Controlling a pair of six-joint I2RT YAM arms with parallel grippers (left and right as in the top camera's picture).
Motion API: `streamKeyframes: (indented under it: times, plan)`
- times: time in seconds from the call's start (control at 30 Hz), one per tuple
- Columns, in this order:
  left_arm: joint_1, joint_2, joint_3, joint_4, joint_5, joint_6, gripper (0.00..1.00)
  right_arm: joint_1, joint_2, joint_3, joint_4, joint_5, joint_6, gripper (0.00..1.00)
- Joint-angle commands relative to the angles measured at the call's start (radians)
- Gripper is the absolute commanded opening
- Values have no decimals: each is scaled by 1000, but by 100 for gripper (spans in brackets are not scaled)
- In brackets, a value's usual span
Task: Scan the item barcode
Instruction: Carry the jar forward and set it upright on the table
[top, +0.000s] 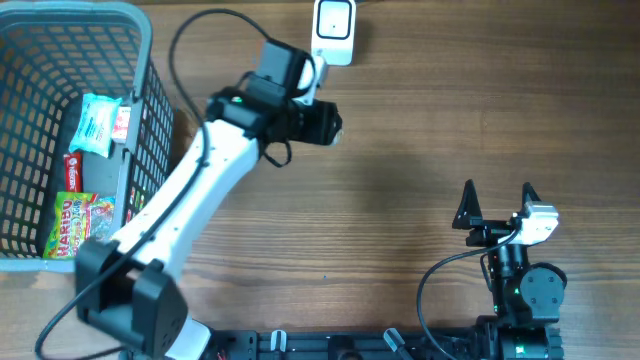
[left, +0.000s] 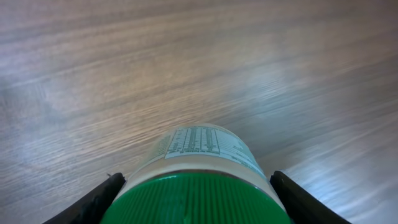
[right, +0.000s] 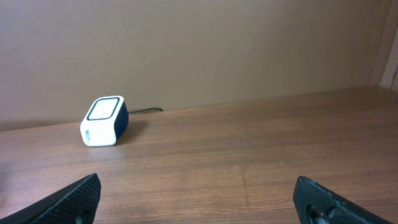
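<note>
The item is a jar (left: 200, 148) with a ribbed green lid and a white printed label. It lies between the black fingers (left: 93, 202) of my left gripper (left: 196, 200), which is shut on it near the lid. From above, the left gripper (top: 324, 122) hangs over the table just below the white barcode scanner (top: 333, 25) at the far edge, and the jar shows only as a pale sliver there. My right gripper (top: 497, 200) stands open and empty near the front right. In the right wrist view the scanner (right: 104, 121) sits far off to the left.
A grey wire basket (top: 140, 60) stands at the left with several snack packets, among them a Haribo bag (top: 75, 225). A black cable (top: 200, 40) loops behind the left arm. Bare wooden table lies between the two arms.
</note>
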Motion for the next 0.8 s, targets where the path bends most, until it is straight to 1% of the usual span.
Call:
streamKeyframes:
  times: [0.0,0.2,0.5,0.63,0.77]
  plan:
    - [-22,58,17,-17,-116,39,64,5,-5,-1,3,-16,-14,100]
    - [-23,184,16,-45,-118,39,64,5,-5,-1,4,-16,-14,100]
    - [-29,269,9,-57,-117,39,65,5,-5,-1,3,-16,-14,100]
    - [-58,304,9,-41,-117,39,67,5,-5,-1,3,-16,-14,100]
    - [-127,316,9,5,-118,39,69,5,-5,-1,3,-16,-14,100]
